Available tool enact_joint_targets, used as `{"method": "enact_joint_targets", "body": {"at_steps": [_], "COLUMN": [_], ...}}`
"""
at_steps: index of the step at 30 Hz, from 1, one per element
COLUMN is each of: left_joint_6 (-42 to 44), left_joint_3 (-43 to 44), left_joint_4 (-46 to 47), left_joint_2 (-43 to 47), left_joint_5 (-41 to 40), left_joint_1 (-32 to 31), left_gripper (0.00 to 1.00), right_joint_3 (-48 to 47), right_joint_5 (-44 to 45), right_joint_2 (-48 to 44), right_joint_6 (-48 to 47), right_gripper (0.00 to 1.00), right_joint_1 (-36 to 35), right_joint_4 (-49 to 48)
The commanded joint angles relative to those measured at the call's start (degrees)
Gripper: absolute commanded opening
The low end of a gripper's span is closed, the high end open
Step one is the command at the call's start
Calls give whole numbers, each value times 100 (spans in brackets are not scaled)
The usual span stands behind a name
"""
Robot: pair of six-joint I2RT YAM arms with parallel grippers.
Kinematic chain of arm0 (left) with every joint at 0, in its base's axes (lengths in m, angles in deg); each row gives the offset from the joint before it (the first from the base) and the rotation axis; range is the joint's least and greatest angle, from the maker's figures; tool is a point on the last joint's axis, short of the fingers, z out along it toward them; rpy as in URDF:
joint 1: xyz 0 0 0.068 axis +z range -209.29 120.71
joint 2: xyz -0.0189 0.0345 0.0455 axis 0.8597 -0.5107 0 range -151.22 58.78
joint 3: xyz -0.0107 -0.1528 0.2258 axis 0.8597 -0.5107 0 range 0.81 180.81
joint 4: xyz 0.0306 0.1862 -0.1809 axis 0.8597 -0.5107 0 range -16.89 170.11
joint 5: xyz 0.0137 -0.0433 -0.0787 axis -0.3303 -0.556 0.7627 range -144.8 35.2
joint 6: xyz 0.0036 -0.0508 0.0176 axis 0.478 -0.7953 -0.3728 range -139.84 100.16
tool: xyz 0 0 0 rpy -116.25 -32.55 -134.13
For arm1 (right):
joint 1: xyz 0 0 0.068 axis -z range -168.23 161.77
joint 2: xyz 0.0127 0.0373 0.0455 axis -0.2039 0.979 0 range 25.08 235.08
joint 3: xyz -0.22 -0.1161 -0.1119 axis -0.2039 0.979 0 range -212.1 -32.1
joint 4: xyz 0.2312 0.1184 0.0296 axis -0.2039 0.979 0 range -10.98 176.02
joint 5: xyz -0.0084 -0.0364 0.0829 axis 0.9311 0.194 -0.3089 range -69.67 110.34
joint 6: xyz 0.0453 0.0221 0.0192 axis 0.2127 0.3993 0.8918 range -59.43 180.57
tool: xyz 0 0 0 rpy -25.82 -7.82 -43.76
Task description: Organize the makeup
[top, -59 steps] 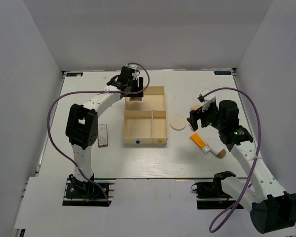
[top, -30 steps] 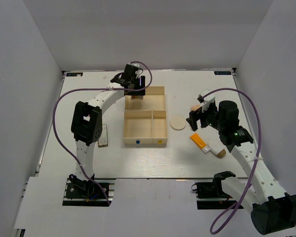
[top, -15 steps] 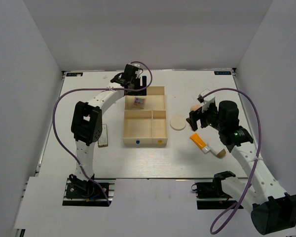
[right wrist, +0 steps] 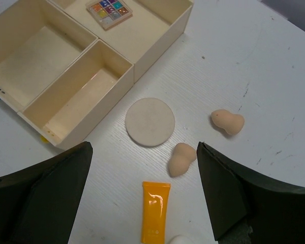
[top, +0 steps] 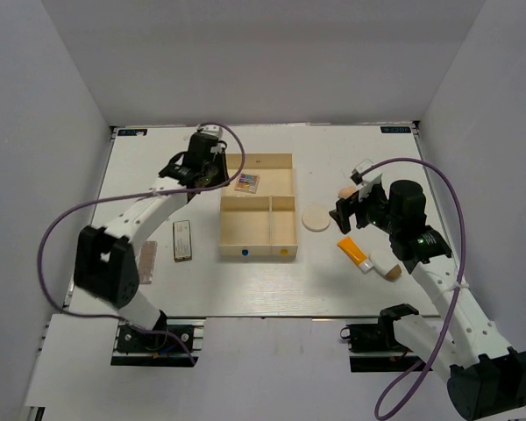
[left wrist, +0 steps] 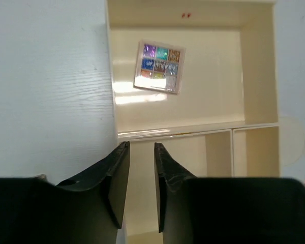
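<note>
left jaws part open (empty) over the tray (left wrist: 213,86) with its palette (left wrist: 158,67); right jaws spread above pad (right wrist: 149,121), sponges (right wrist: 182,159).

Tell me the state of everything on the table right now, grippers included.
left gripper: part open, empty
right gripper: open, empty
tray: small compartments empty
eyeshadow palette: flat in tray's large compartment
round pad: flat on table
sponges: loose on table, apart
orange tube: lying on table
bottle: lying on its side
flat palettes: on table, left of tray
</note>
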Motion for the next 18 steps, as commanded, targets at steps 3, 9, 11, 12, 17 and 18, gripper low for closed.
{"method": "enact_joint_targets", "body": {"at_steps": [3, 9, 11, 12, 17, 18], "left_joint_6": [-78, -95, -148, -174, -122, -139], "left_joint_3": [-673, -1176, -1423, -1423, -1423, -1379], "left_joint_4": [-88, -968, -819, -845, -924, -976], "left_joint_2": [1303, 1357, 1673, 1692, 1193, 1104], "left_joint_5": [-718, -1910, -2027, -2315, -2441, -2441], "left_joint_1": [120, 173, 173, 173, 286, 365], "left_gripper": [37, 81, 95, 98, 98, 98], "right_joint_3": [-119, -110, -92, -92, -66, -66], "right_joint_5": [-162, -135, -126, -126, -48, -30], "right_joint_2": [-146, -181, -199, -208, -252, -269], "right_joint_6": [-2, -20, -2, -11, -19, -28], "right_gripper": [89, 89, 89, 89, 89, 89], "right_joint_1": [-111, -181, -199, -234, -304, -313], "right_joint_4": [-137, -128, -145, -137, -172, -172]}}
